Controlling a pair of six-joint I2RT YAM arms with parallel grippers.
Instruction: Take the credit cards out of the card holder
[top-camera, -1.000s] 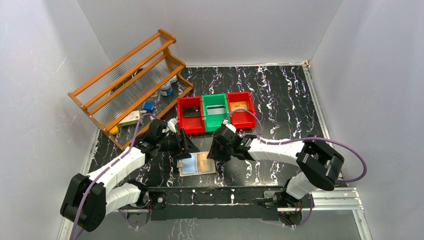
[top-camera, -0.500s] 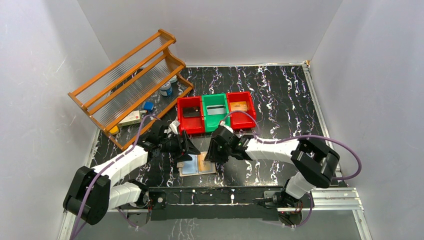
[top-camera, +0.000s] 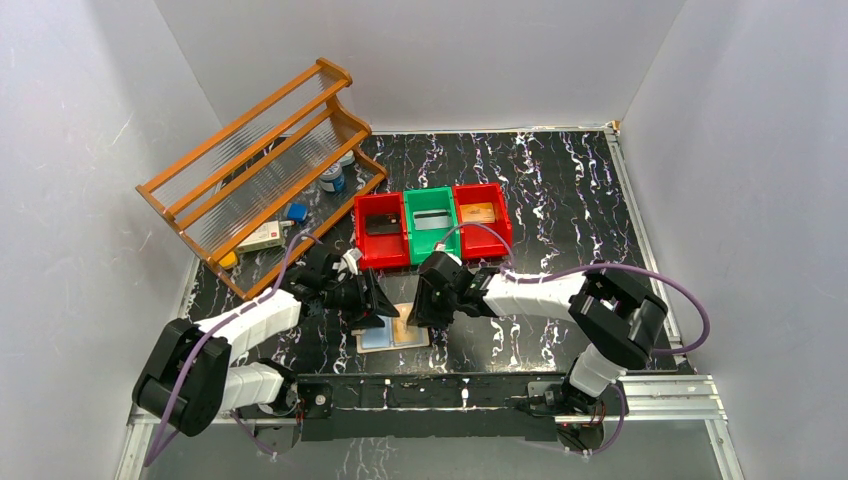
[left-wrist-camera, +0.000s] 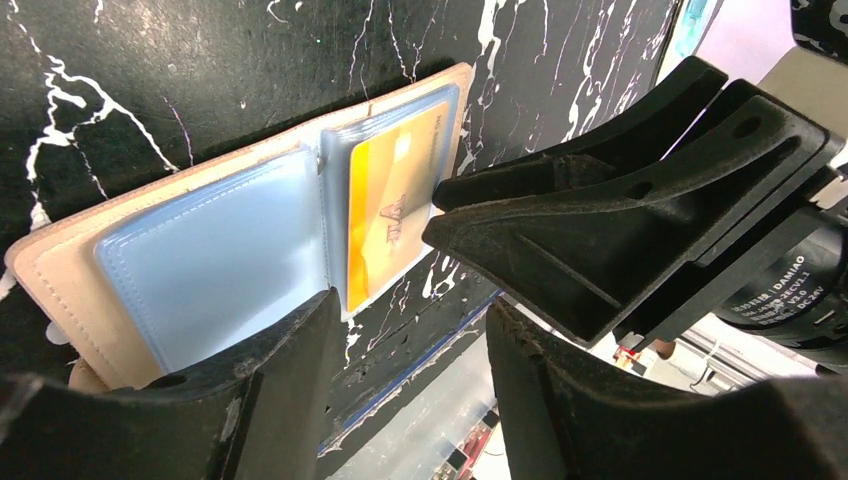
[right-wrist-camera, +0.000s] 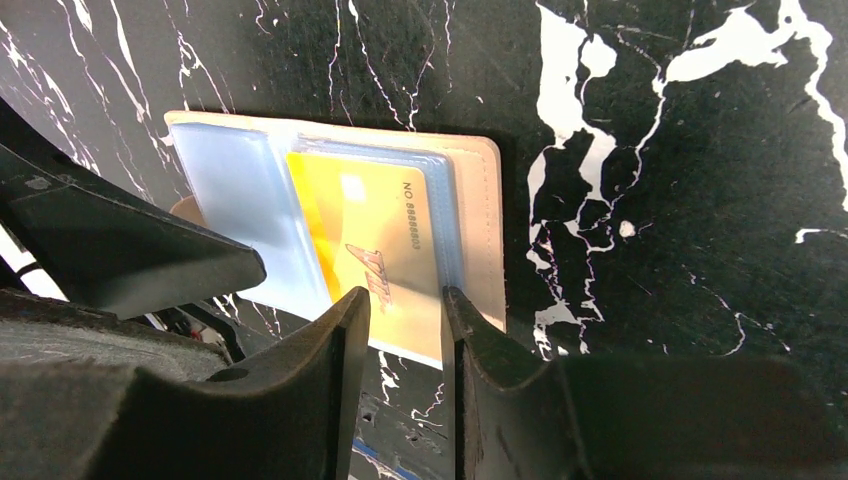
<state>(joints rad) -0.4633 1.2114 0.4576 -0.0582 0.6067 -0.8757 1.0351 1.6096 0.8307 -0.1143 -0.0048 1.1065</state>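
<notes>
The tan card holder (right-wrist-camera: 484, 230) lies open on the black marbled table, pale blue sleeves up. An orange-gold credit card (right-wrist-camera: 375, 240) sits in its right sleeve, its near edge sticking out past the leather. My right gripper (right-wrist-camera: 405, 305) stands open by a narrow gap just above that near edge. My left gripper (left-wrist-camera: 415, 345) is open wider at the holder's (left-wrist-camera: 60, 290) near side, beside the gold card (left-wrist-camera: 390, 200), with nothing between its fingers. From above, both grippers (top-camera: 380, 306) (top-camera: 421, 310) crowd over the holder (top-camera: 380, 340). Other credit cards lie in the bins.
Three bins stand in a row behind the holder: a red one (top-camera: 381, 250) with a dark card, a green one (top-camera: 431, 243) with a silvery card, a red one (top-camera: 483, 240) with an orange card. A wooden rack (top-camera: 260, 165) leans at back left. A metal rail (top-camera: 450, 390) runs along the near edge.
Both grippers have edged closer together and lower over the holder. The left jaws have narrowed a little. From above, less of the gold card shows.
</notes>
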